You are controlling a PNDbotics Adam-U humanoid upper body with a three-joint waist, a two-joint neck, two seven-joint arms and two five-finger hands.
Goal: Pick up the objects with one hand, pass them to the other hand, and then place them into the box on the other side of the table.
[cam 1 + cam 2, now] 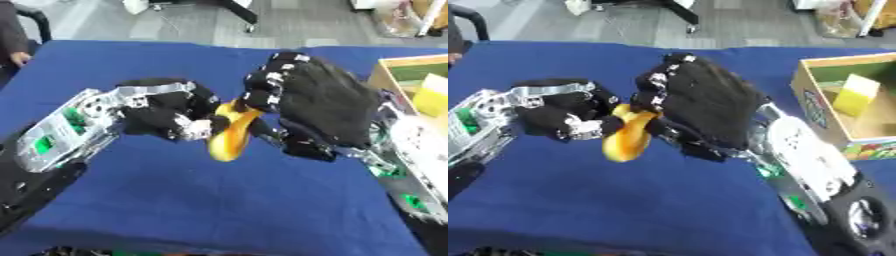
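Mid-air handover above the blue tabletop [219,210]. The yellow-orange object [229,135], elongated and slightly curved, hangs between the two hands, clear of the cloth; its long axis runs from upper right to lower left, the upper end tucked among the fingers and the lower end free. The left hand [175,117] meets it from the robot's left with fingers curled round its middle. The right hand [702,107] closes over the upper end from the right, fingers bent down onto it; whether these fingers already bear the object or merely touch it is hard to judge, since the hand's back hides the contact. Both hands are equally near. The open box [811,107] stands at the right edge of the tabletop, beyond the right hand, a pale yellow block [856,93] inside. Coloured print shows on its side wall; no lettering can be read.
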